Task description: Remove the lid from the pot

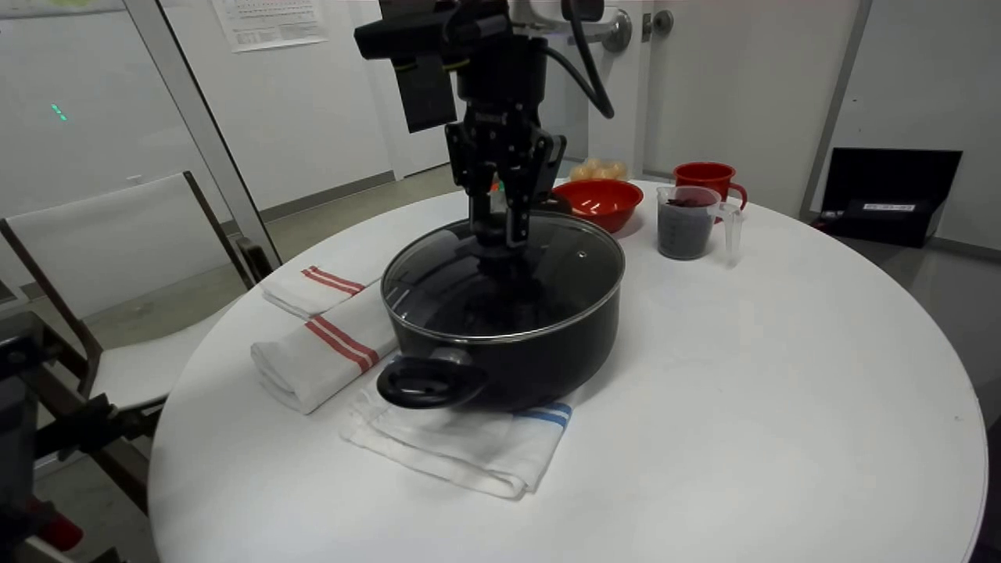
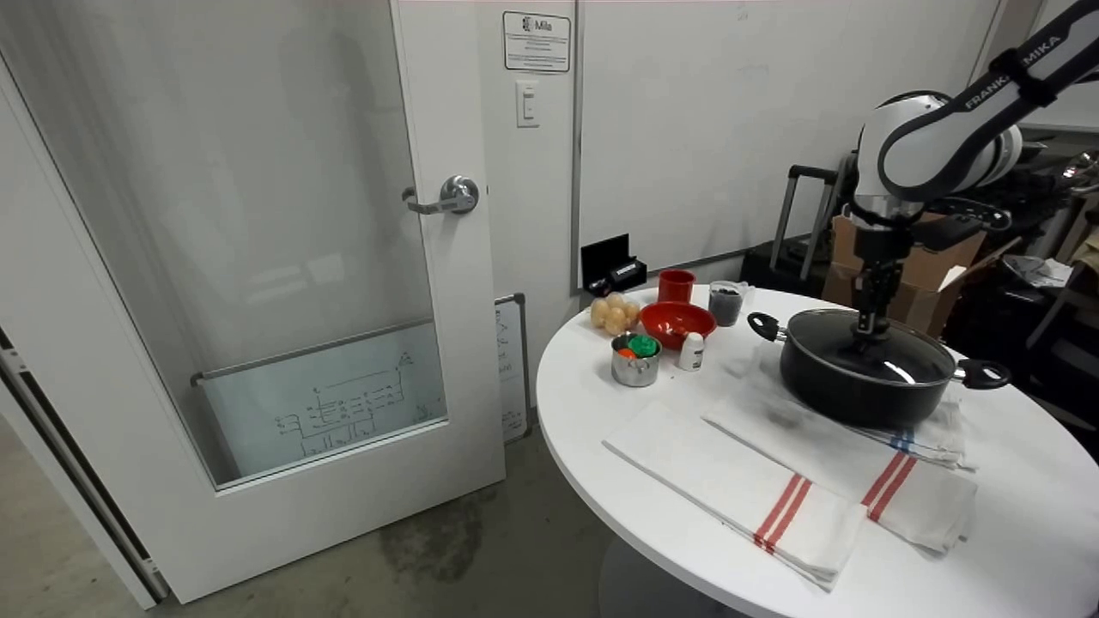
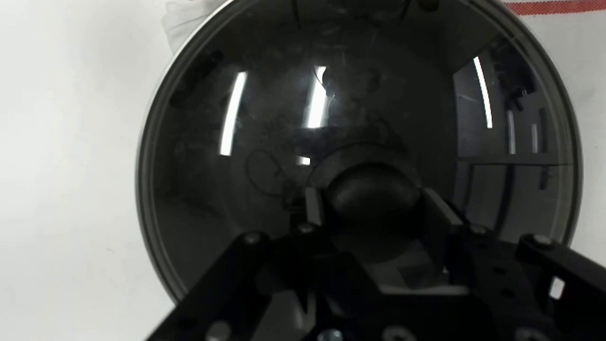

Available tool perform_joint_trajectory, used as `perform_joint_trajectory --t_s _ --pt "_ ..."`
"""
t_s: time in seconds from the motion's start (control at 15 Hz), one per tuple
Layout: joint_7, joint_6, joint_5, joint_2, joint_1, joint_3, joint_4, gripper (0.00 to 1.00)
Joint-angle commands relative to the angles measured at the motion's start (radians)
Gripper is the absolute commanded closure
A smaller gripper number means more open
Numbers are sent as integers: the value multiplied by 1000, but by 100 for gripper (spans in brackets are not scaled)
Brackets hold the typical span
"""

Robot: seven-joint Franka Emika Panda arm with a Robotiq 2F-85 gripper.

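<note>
Counting one wide, low black pot (image 1: 539, 363), one round metal-rimmed glass lid (image 1: 557, 289) seated on it, two red-striped white cloths (image 1: 313, 360), one blue-striped white cloth (image 1: 485, 453) partly under the pot. I have the black two-fingered hand (image 1: 497, 233) narrowed, gripping the lid's dark knob (image 3: 374, 194). Clear measuring cup (image 1: 683, 234) holds dark stuff; small steel cup (image 2: 635, 372) holds green and orange bits (image 2: 641, 345). Nearby: one red bowl (image 1: 622, 215), one red mug (image 2: 676, 289), one white bottle (image 2: 691, 354), one heap of pale balls (image 2: 615, 314). One red-striped cloth lies just inside the edge of the round white table (image 1: 782, 375); across the pot, broad table in an exterior view.
</note>
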Motion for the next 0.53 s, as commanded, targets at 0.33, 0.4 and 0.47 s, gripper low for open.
perform_joint_trajectory --t_s 0.33,0.4,0.47 --pt "-9 4 9 -126 5 4 -99 75" --pt "-7 3 10 -145 7 4 -113 75" --pt "-6 2 10 -169 11 6 -132 75"
